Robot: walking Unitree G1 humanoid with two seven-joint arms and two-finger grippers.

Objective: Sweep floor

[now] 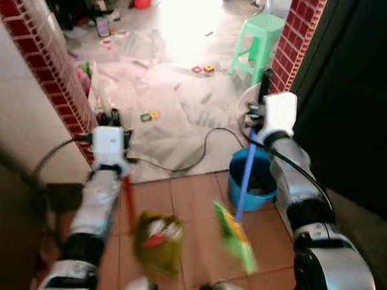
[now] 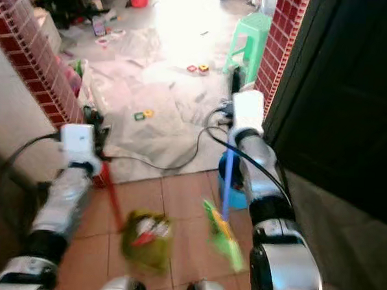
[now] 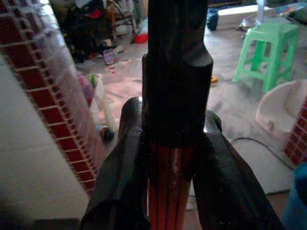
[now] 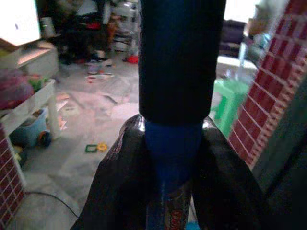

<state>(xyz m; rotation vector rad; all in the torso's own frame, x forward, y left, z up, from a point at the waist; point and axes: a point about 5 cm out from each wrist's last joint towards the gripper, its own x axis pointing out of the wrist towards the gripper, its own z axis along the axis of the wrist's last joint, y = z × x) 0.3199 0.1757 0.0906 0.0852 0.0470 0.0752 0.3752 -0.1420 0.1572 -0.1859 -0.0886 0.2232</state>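
Observation:
My left gripper is shut on the red handle of a green dustpan, which hangs low over the orange tiles in front of me. My right gripper is shut on the blue handle of a broom whose green bristles hang beside the dustpan, to its right. Along the left wrist view, both black fingers press the red handle below its black grip. The right wrist view has the black fingers clamped on the blue handle.
A blue bucket stands by my right arm. A black cable crosses the grey floor ahead. Red brick pillars flank the doorway. Further on are a green stool, small toys and a white basin.

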